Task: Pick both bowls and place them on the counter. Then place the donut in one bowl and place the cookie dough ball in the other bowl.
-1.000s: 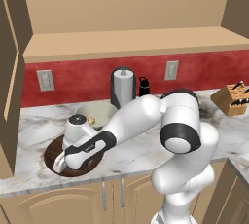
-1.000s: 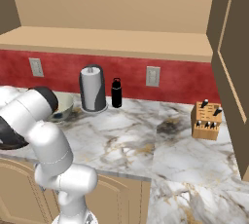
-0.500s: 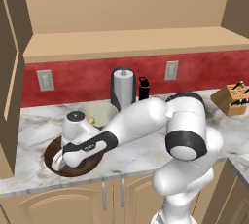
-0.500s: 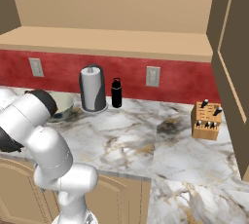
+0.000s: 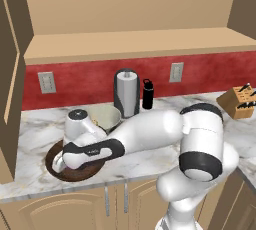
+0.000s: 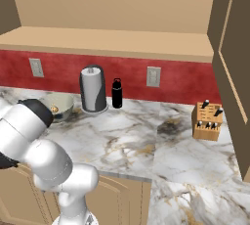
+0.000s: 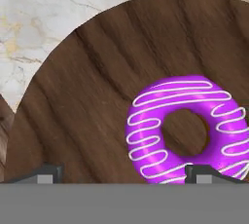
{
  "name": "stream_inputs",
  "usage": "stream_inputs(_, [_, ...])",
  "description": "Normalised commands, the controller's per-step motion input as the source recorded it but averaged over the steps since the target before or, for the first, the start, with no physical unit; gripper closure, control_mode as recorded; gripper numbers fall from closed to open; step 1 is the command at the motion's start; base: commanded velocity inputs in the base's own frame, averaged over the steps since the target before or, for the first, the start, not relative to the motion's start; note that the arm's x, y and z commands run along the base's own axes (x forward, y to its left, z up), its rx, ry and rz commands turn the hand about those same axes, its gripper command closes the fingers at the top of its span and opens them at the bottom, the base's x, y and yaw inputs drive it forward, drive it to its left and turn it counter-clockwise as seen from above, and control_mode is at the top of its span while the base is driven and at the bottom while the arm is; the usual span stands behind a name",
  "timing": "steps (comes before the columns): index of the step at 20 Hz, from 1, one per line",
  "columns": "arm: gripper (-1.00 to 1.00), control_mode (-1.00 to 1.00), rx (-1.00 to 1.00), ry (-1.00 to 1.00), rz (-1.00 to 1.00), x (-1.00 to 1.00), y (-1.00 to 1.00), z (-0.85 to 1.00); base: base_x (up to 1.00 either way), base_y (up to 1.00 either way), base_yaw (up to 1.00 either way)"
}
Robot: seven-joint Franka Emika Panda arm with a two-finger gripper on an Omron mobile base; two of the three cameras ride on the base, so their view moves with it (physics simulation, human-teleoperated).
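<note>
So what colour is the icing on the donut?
Bright purple with thin white squiggly lines; the donut shows best in the hand view.

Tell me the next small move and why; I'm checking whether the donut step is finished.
Probably lift the hand straight up and clear. The donut lies flat in the wooden bowl, the fingers stand wide apart, and the cookie dough ball already sits in the ceramic bowl.

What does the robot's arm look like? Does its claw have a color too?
The arm is fat, round and shiny white, with dark grey bands at its joints. Near the wrist there is a dark band with small pale lettering. The claw has two small, square, dark grey fingertips.
</note>
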Motion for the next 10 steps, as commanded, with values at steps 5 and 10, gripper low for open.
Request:
stream_inputs(5, [-1.0, -1.0, 0.0, -0.01, -0.07, -0.39, -0.29, 0.29, 0.0, 0.0, 0.0])
stream_inputs(10, [-1.0, -1.0, 0.01, 0.0, -0.05, -0.2, -0.57, 0.28, 0.0, 0.0, 0.0])
